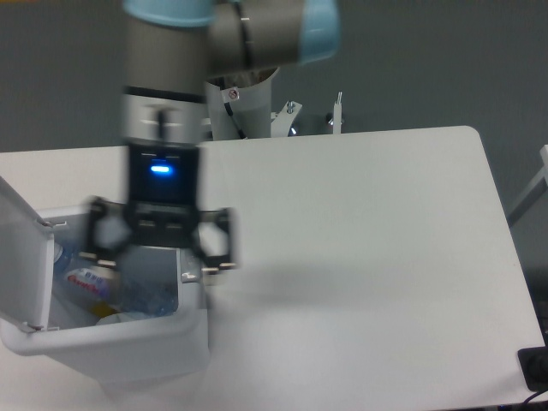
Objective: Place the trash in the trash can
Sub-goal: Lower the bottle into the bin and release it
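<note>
A: Where is the hand [158, 253] right now?

B: It hangs over the trash can [128, 338], above the can's right half, with a blue light lit on its body. The picture is smeared there, so its outline is soft.

A: Is it gripping anything?

B: No. Its two fingers [216, 247] stand spread wide apart, one on each side, and nothing sits between them.

A: And the bottle?

B: The bottle [86, 278] lies inside the trash can, toward the left, bluish and clear with a red and white label showing. It is below the hand and apart from the fingers.

A: What about the wrapper?

B: A pale rounded shape [120, 318] shows low in the can near the front wall, but I cannot tell whether that is the wrapper.

A: How does the can stand?

B: It sits at the front left corner of the white counter [368, 257], with its lid [21, 257] flipped up on the left side, standing open.

A: Anything else on the counter?

B: Only the robot's base [244, 111] at the back edge, with some metal brackets [336, 116] beside it, and a black object with a cable at the front right corner.
</note>
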You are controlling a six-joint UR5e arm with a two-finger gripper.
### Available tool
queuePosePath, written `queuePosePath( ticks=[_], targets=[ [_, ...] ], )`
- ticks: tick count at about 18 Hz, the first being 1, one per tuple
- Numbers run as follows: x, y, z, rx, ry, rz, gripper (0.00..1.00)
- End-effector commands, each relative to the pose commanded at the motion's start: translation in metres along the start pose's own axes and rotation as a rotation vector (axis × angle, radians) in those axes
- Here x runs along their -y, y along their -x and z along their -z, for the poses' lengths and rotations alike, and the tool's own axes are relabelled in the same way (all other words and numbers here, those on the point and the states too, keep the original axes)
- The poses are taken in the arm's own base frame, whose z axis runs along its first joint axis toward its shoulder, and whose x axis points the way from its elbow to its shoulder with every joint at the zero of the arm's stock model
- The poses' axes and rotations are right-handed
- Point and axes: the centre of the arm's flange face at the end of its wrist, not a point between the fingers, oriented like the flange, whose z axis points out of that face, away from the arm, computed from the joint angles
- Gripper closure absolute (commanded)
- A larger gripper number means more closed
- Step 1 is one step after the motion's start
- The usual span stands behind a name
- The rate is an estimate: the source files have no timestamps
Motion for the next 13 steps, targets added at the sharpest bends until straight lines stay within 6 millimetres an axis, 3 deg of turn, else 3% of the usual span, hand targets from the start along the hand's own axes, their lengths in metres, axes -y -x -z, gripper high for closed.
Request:
queuePosePath(
  ticks=[3, 6, 9, 12, 13],
  targets=[
    [-0.004, 0.066, 0.0, 0.069, 0.017, -0.045, 0.0],
    [-0.007, 0.108, 0.009, 0.115, 0.039, -0.112, 0.0],
    [-0.018, 0.119, 0.01, 0.134, 0.173, -0.299, 0.0],
    [-0.031, 0.126, 0.024, 0.155, 0.376, -0.569, 0.0],
    [-0.036, 0.125, 0.028, 0.141, 0.411, -0.583, 0.0]
  ],
)
